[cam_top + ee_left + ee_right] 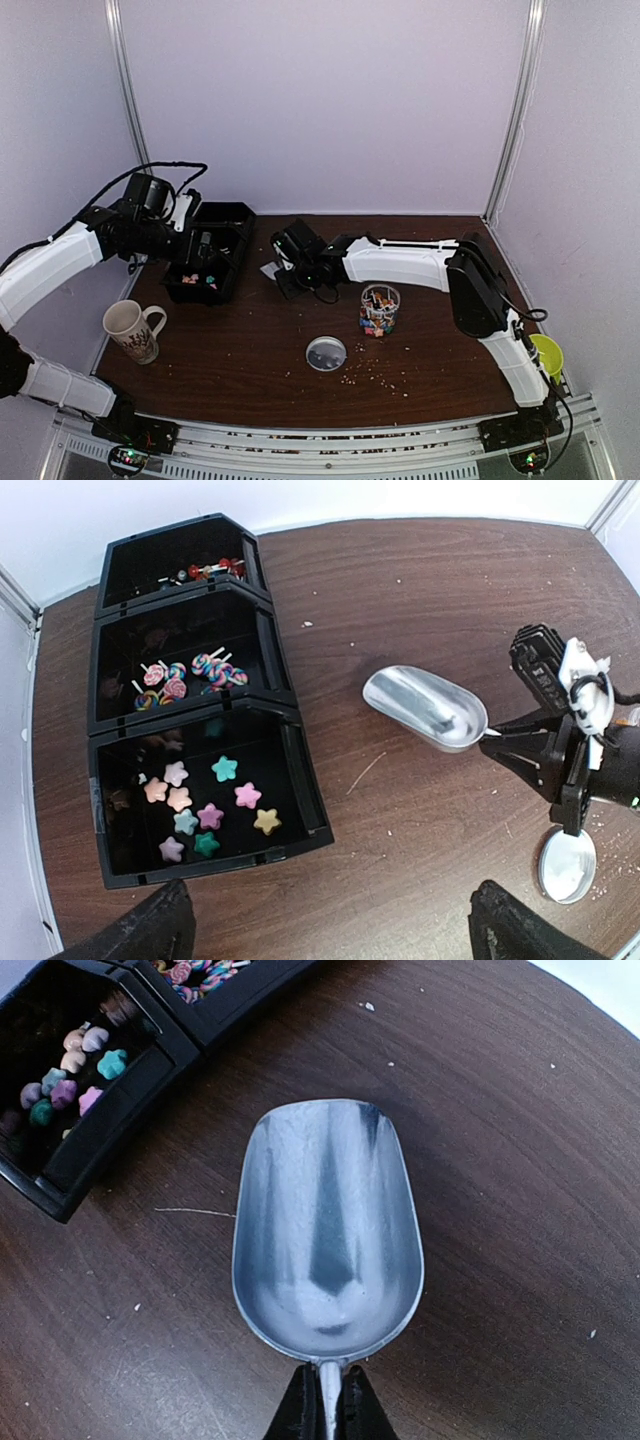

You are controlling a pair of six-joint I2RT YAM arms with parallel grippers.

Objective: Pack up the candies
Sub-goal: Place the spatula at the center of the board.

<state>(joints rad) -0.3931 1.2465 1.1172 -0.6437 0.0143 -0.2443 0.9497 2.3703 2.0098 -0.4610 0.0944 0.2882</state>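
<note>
Candies (210, 815) are lying mostly in the black tray (308, 802). Star-shaped ones are filling the compartment nearest the left wrist, swirled lollipops (185, 675) the middle one, and small red pieces (210, 570) the far one. More candies are sitting in a clear jar (380, 308) well apart from the tray, on its right side. The jar's lid (326, 353) is lying flat on the surface (430, 590), in front of the jar.

The right hand (325, 1415) is pinching the thin handle of a metal scoop (325, 1230), with its jaws nearly closed on it. The scoop is empty and its bowl is facing up. Its open mouth is pointing towards the tray, just beside the wall of the star compartment. I am judging that it is being held this way so that it can be put down on the surface. Whether it is touching the surface I cannot tell.

The right arm is reaching far across, its forearm stretching almost level towards the tray.

The left hand (330, 905) is hanging above the near end of the tray, its fingers (150, 930) spread fully wide and holding nothing. The left arm is bending at the elbow and its wrist is tilting down over the tray, probably so that it can steady the tray or help with the candies.
</note>
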